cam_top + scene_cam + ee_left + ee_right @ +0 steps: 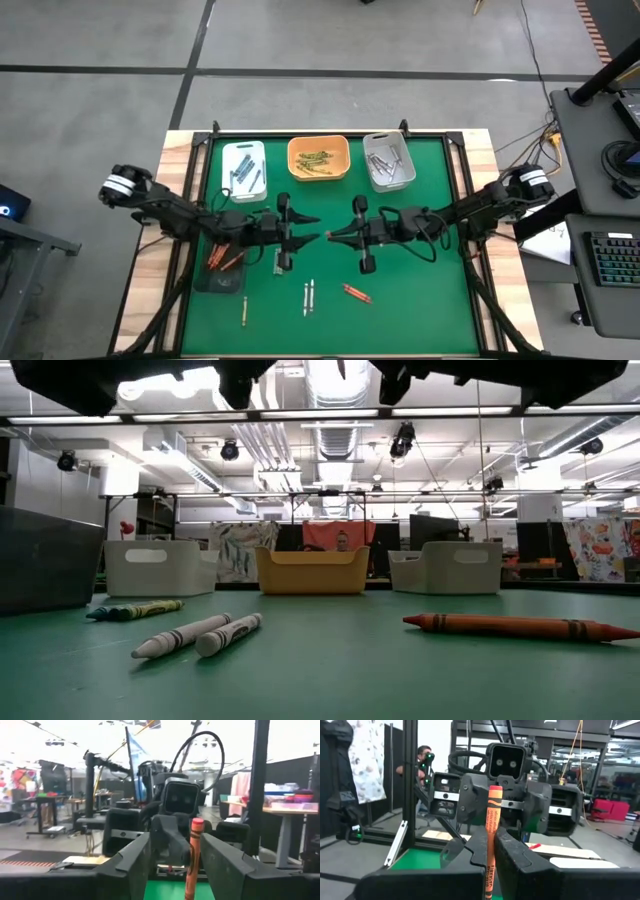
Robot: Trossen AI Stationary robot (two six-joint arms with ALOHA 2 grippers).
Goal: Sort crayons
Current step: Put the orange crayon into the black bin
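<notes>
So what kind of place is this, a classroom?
More likely a robotics lab or workshop. Two robot arms work over a green table with crayons and sorting trays, and beyond it are exposed ceiling ducts and workbenches.

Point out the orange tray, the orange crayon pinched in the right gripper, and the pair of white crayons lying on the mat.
orange tray (294,153): high view, on its left rim.
orange crayon (493,815): right wrist view, upper wrapper.
white crayons (228,634): low view, middle of the nearer one.
</notes>
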